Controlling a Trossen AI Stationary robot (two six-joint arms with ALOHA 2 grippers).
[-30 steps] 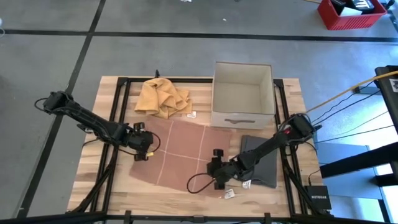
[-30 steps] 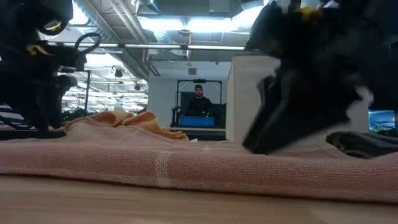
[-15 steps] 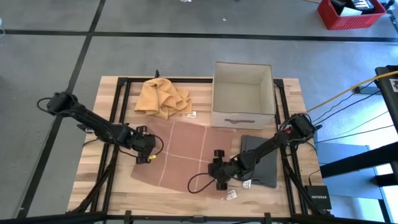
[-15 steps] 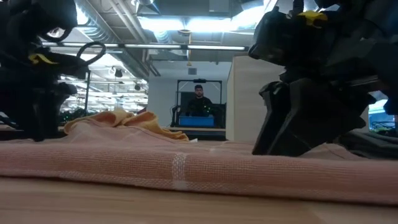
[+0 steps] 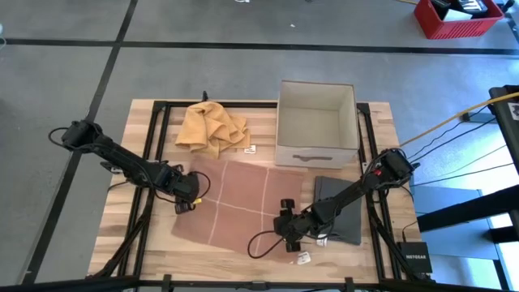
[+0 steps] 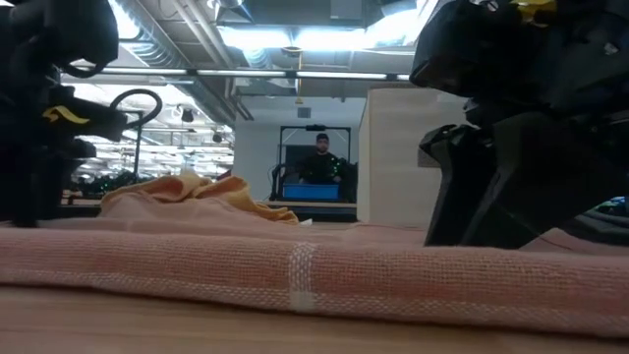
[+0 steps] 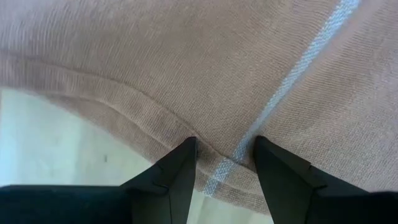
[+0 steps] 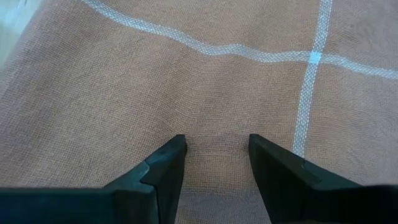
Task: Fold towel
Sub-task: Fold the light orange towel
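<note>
A brownish-pink towel [image 5: 235,203] with thin white stripes lies spread flat on the wooden table [image 5: 146,122]. My left gripper [image 5: 188,201] stands open over the towel's left edge, pointing down. In its wrist view its gripper [image 7: 225,152] straddles a white stripe [image 7: 292,74] at the hem. My right gripper [image 5: 289,235] is open at the towel's near right part, slanting down from the right. In its wrist view its gripper [image 8: 217,146] is set on plain cloth beside a crossing of stripes [image 8: 314,57]. My left gripper sets its two open fingertips [image 7: 186,152] from above on the towel's left hem [image 7: 217,163], one on each side of the white stripe. The cloth lies flat on the table, one layer. My right gripper rests its open fingertips [image 8: 177,149] on the towel's top face [image 8: 214,158] near its near right corner, slanting down from the table's right. Nothing is pinched; the towel stays flat.
A crumpled yellow towel [image 5: 212,126] lies at the far left. An open white box [image 5: 316,122] stands at the far right. A folded dark grey cloth [image 5: 342,209] lies under my right arm. A person [image 6: 322,157] sits in the room behind.
Both grippers have crept toward the table's near edge and sunk slightly, staying open. My left gripper has rolled a little about its own axis. In the low view the towel's near edge has slid to the right, its white stripe shifting along.
</note>
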